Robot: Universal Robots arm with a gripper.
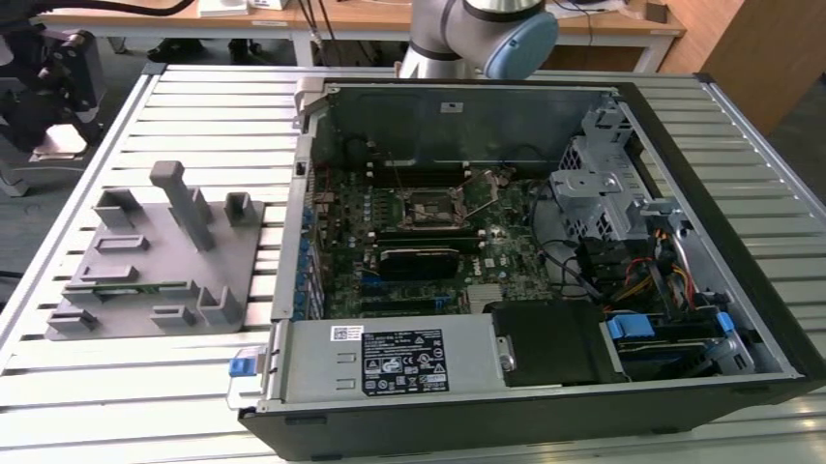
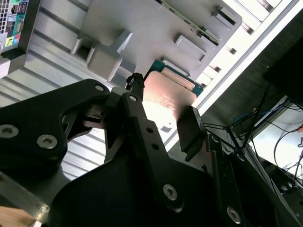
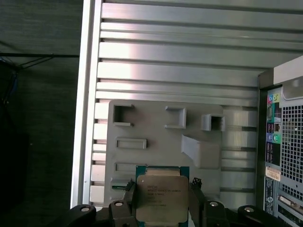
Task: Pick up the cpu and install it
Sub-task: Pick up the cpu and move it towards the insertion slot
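Your gripper (image 3: pixel 162 185) has its black fingers (image 3: pixel 129 196) closed against two opposite edges of the cpu (image 3: pixel 161 203), a flat square with a dull silvery lid on a green board. You hold it over the matte grey moulded tray (image 3: pixel 156 123) with its raised blocks and pockets. Beneath lies a ribbed aluminium table (image 3: pixel 175 71), which also carries the open black computer case (image 1: pixel 543 242). Wooden desks (image 1: pixel 362 21) stand behind.

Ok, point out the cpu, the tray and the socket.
cpu (image 3: pixel 161 198), first wrist view, middle of its metal top.
tray (image 3: pixel 160 142), first wrist view, bare flat base.
socket (image 1: pixel 427 207), exterior view, its centre.
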